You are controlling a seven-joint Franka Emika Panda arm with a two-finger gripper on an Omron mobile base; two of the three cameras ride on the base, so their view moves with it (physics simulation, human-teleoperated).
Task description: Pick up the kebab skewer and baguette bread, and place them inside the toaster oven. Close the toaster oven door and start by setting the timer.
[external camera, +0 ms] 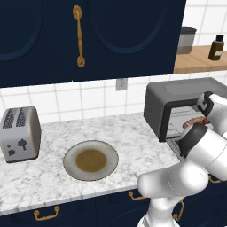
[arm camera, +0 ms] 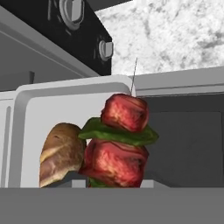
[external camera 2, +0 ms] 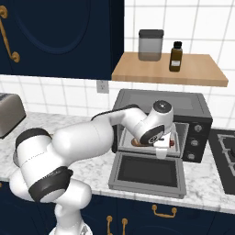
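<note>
One kebab skewer (arm camera: pixel 120 142), light but knobbly, looks clamped in the gripper (external camera 2: pixel 161 148) by its chunks beside the baguette (arm camera: pixel 61 153).

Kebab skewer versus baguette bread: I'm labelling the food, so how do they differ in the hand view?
The kebab skewer is red chunks with a green slice on a thin stick; the baguette bread is one plain tan loaf. The skewer looms nearer, the loaf beside it. Both are at the toaster oven.

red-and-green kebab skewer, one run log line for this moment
hand: at oven mouth | red-and-green kebab skewer: held | tan baguette: beside it | drop-down door: open
</note>
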